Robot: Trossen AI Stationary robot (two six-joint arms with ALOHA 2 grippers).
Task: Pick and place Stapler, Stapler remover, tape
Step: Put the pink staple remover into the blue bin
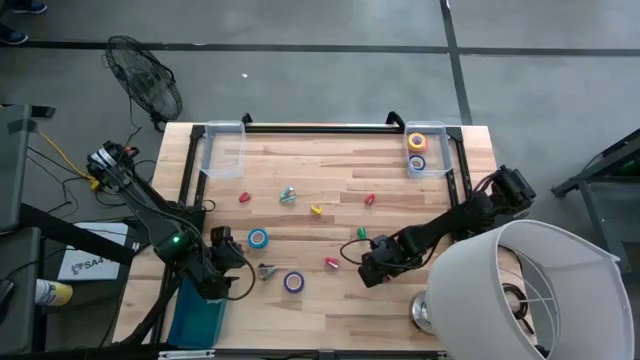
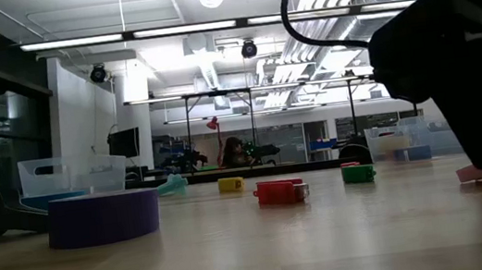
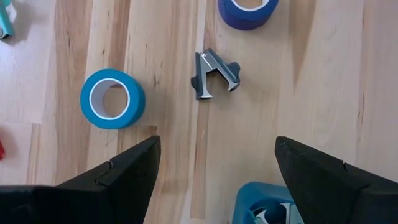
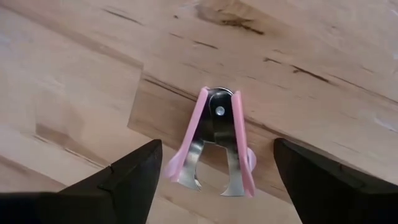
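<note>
R gripper (image 1: 372,270) is low over the front-middle of the wooden table (image 1: 330,170), fingers spread apart, nothing in them; a pink staple remover (image 4: 214,144) lies flat on the wood right btwn the fingers (image 4: 134,180), not touched as far as I can see. L gripper (image 1: 215,280) sits near the front-left corner, jaws also wide apart and empty, just above a blue bin (image 1: 197,315) at the table edge. Ahead of it lies a grey staple remover (image 3: 214,74), apart from both fingers, w/ the blue tape roll (image 3: 112,98) near it to one side and the purple tape roll (image 1: 293,282) a bit further on. From overhead: blue roll is left of centre, the grey remover is between it and the purple roll. Scattered across the middle of the table are small coloured staplers: red one (image 1: 243,199), yellow one (image 1: 316,209), another red (image 1: 369,200), green one (image 1: 361,233), and a red-pink one (image 1: 331,263). A teal-ish item (image 1: 288,196) lies btwn the first red and the yellow; can't tell what it is. Back right corner has a clear tray (image 1: 428,168) holding a yellow tape roll (image 1: 417,141) and another roll (image 1: 417,162) beside it. Back left has an empty-looking clear tray (image 1: 222,150). A white lampshade (image 1: 530,290) fills the front right.
</note>
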